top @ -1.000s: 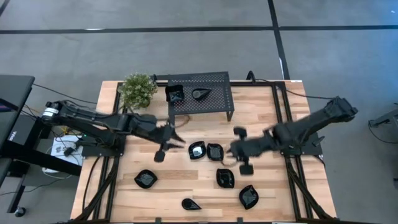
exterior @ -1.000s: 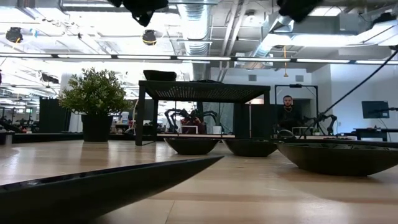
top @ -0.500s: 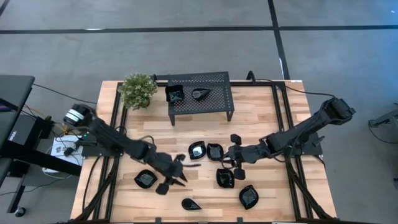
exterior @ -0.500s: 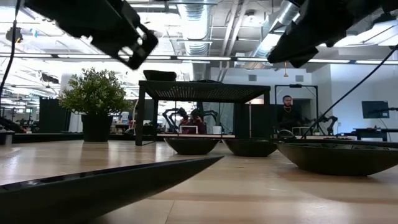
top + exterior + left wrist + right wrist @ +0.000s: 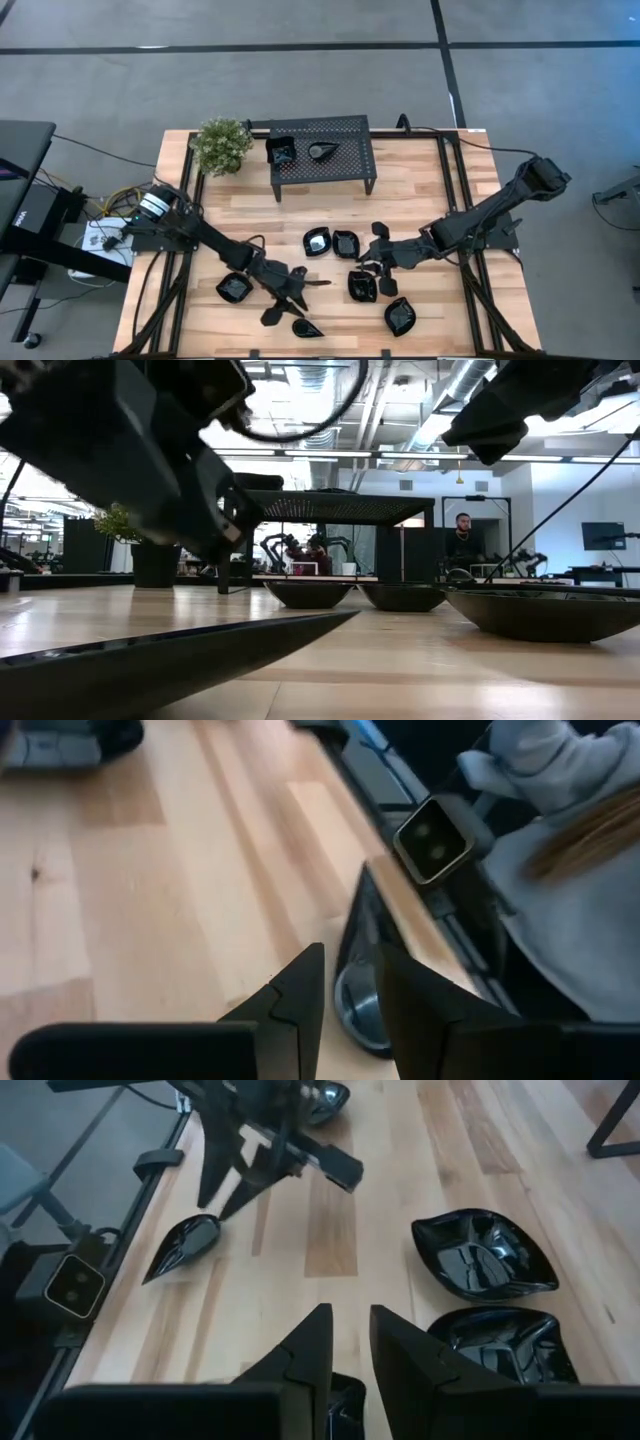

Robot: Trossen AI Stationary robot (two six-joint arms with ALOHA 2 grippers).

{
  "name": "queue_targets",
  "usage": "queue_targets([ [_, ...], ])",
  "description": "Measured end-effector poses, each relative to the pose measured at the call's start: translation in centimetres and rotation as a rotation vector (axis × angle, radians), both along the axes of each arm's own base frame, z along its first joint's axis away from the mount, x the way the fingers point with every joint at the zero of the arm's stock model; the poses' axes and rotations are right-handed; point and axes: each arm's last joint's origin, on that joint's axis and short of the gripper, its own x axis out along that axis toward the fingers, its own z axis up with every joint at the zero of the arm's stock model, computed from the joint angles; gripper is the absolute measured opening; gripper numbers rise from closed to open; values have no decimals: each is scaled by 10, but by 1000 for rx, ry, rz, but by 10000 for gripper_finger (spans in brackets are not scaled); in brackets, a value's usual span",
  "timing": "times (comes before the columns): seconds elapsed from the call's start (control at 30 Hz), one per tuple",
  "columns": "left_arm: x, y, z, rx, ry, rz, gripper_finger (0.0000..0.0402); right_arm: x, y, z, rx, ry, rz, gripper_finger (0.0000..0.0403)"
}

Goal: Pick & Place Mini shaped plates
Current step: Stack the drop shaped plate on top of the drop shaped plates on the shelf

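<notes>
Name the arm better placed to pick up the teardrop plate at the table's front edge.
Left. Its gripper hangs just above the teardrop plate, fingers open; the right gripper sits farther off, over another plate.

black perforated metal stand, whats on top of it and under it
On the black perforated metal stand sit two glossy black mini plates: a squarish one and a teardrop one. Under it, the low view shows no plate; in the high view its top covers that space.

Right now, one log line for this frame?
left tool: open, over teardrop plate | right tool: open, near square plate | two plates on stand
</notes>
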Motion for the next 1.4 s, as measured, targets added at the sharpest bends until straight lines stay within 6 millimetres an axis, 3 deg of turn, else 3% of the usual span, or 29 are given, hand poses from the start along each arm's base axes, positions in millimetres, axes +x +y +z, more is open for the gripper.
queue_targets([
  [0.4, 2, -9, -28, -21, -2, -13, 92, -1, 1, 0, -128, -13, 81, 65],
  [1.17, -6, -27, -37, -23, 6, 70, 92, -1, 1, -1, -179, -16, 116, 65],
  [1.27, -7, -28, -38, -8, -1, 85, 83, -1, 1, -1, -180, -16, 116, 66],
  [1.4, -7, -28, -38, -5, 1, 86, 42, -1, 1, -1, -179, -16, 116, 66],
])
